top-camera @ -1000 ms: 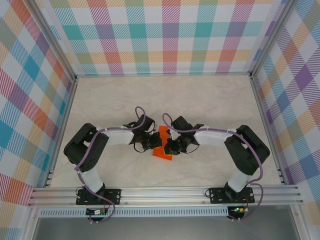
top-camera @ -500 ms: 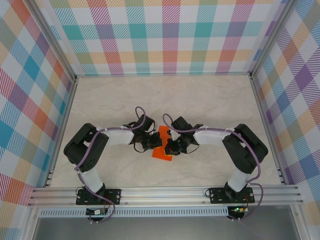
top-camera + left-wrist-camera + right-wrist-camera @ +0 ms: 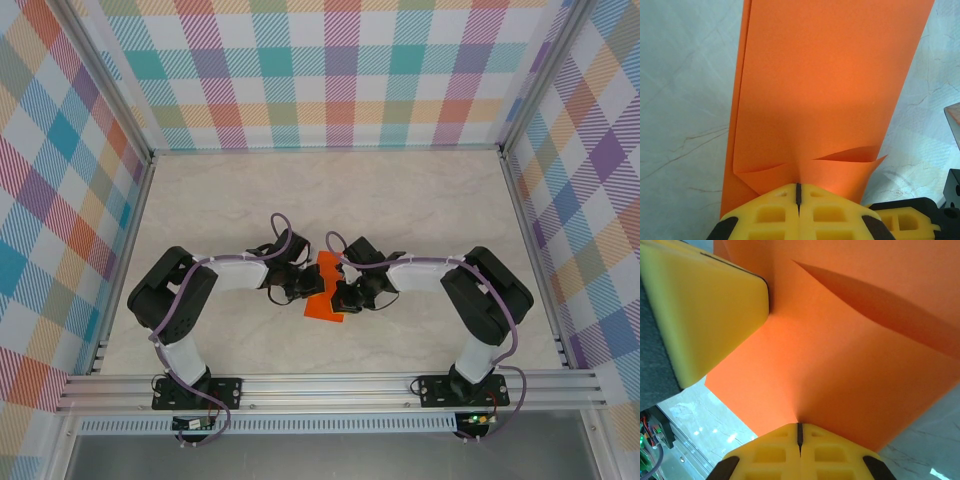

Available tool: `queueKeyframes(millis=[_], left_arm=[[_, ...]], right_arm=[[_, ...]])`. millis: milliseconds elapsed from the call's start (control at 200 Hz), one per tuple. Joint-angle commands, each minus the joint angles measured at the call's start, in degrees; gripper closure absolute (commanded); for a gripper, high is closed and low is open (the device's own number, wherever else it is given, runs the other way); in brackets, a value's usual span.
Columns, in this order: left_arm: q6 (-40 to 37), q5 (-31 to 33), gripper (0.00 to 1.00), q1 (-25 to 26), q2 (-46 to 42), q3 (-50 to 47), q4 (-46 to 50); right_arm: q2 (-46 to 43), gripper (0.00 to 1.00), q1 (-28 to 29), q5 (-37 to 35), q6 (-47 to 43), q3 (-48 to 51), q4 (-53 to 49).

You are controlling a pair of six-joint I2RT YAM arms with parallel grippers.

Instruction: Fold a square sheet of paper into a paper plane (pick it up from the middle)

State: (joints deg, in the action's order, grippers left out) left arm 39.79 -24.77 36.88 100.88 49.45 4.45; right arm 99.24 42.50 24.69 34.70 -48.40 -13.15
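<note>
Item: square sheet of paper [image 3: 322,292], bright orange, plain; no writing, label or brand legible.
Location: middle of the table [image 3: 420,200], between the two arms and equally near both.
Grip: left fingers [image 3: 784,199] pressed together, pinching one edge, which puckers; the sheet's long axis runs straight away from them. The right fingers [image 3: 787,441] are pressed together, pinching the opposite side.
Clearance: possibly lifted off the table; unclear.

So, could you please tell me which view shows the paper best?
The left wrist view: the paper runs long and folded away from the shut left gripper pinching its edge. The right wrist view gives a close crop at the shut right gripper; the top view, a small orange patch between both grippers.
</note>
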Motion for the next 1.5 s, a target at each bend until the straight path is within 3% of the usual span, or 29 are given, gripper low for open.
queueKeyframes(millis=[0, 350, 1180, 1495], left_arm=[[0.6, 5.3, 1.0, 0.8, 1.6, -1.1, 4.2], [0.7, 5.6, 1.0, 0.7, 1.8, -1.1, 4.5], [1.1, 5.4, 1.0, 0.8, 1.8, -1.5, 3.6], [1.1, 5.4, 1.0, 0.8, 1.3, -1.9, 3.6]], right_arm=[[0.5, 1.0, 0.2, -0.8, -1.7, 1.2, 0.0], [-4.5, 1.0, 1.0, 0.9, -2.4, 1.6, -0.2], [-2.2, 1.0, 2.4, -1.8, 0.4, 5.7, 1.2], [-6.7, 1.0, 2.4, -4.0, 1.1, 0.7, 0.3]])
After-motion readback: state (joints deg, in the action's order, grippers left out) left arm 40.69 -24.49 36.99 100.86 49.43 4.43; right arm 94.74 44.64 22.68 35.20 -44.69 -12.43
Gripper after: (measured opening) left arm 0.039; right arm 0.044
